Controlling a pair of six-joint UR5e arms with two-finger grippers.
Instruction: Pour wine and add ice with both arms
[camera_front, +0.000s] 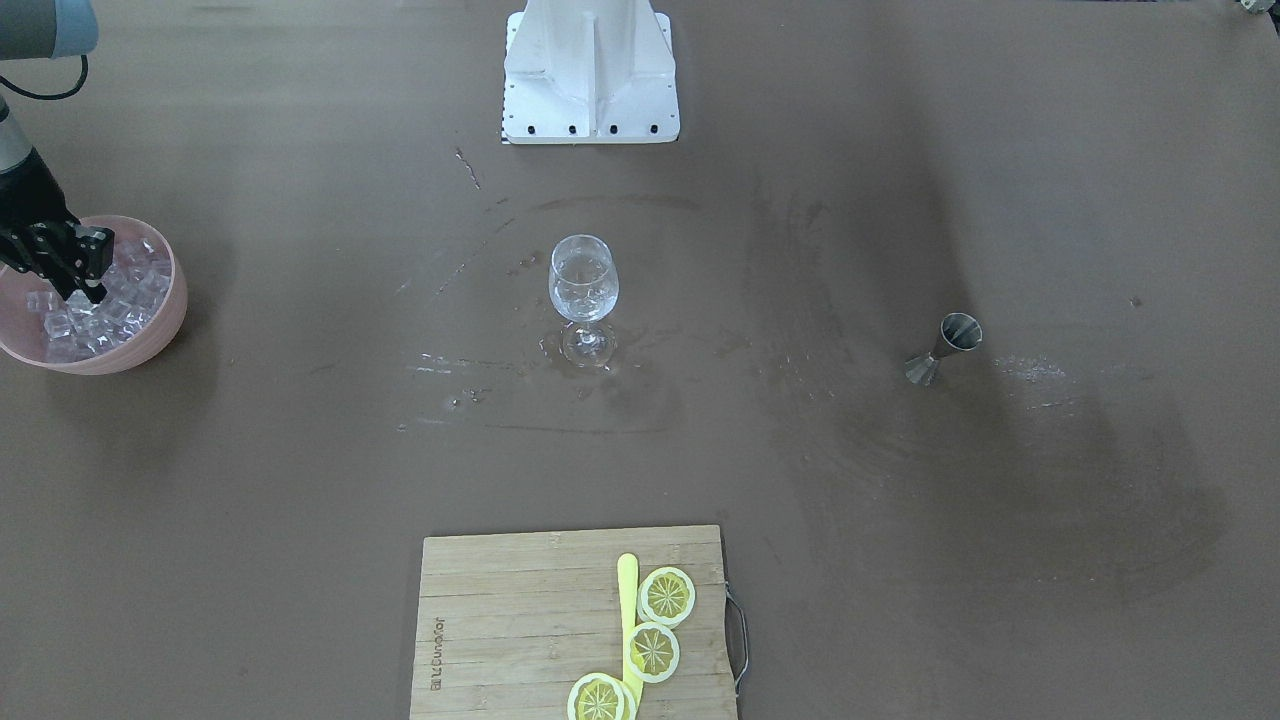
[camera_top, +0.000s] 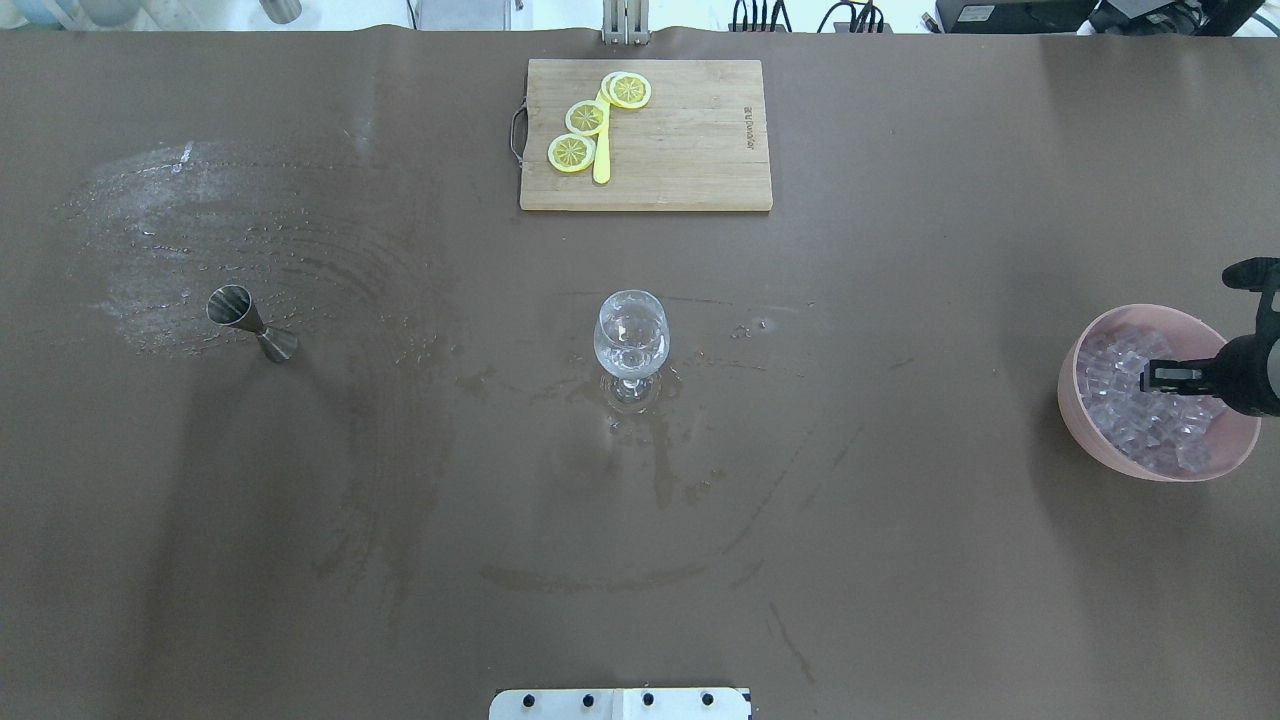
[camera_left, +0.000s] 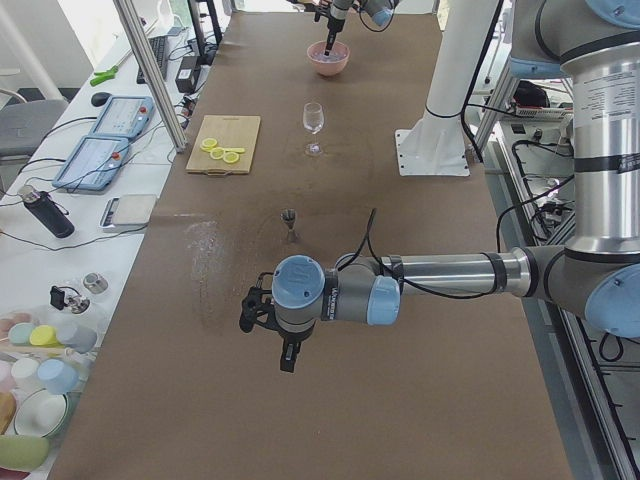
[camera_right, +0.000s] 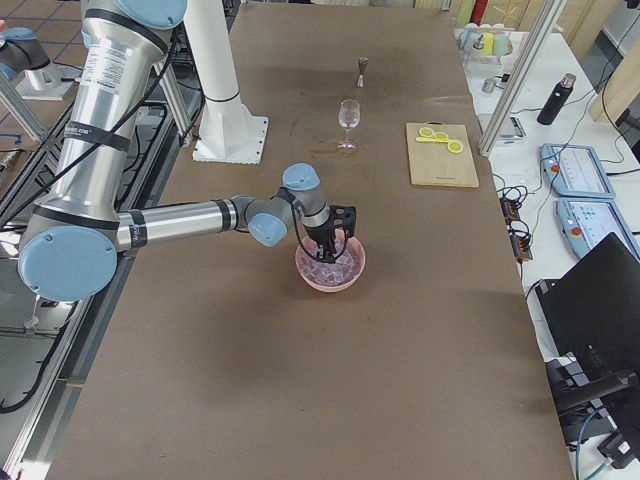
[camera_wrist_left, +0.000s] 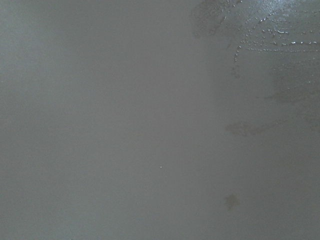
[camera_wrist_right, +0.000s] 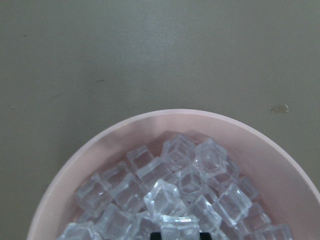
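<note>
The right claw (camera_front: 88, 290) dipped into the heap of ice (camera_wrist_right: 170, 195), its black fingers down among the cubes. They were pinched on a cube. The ice directly under and around the claw was a pile of small clear, glassy cubes with rounded edges and bright highlights. They filled a smooth, round pink bowl (camera_wrist_right: 165, 114) on the matte brown table (camera_front: 300, 480).

Well apart from that claw, toward the left arm's side, stood an upright stemmed wine glass (camera_front: 583, 280) of clear glass, with wet smears around its foot. Farther the same way was a metal hourglass-shaped jigger (camera_front: 944, 348). Away from the robot lay a rectangular wooden board (camera_front: 520, 620) with four yellow lemon slices (camera_front: 667, 596).

The left claw (camera_left: 287, 362) hung over bare table, and it was empty, but whether it was open or closed could not be told.
</note>
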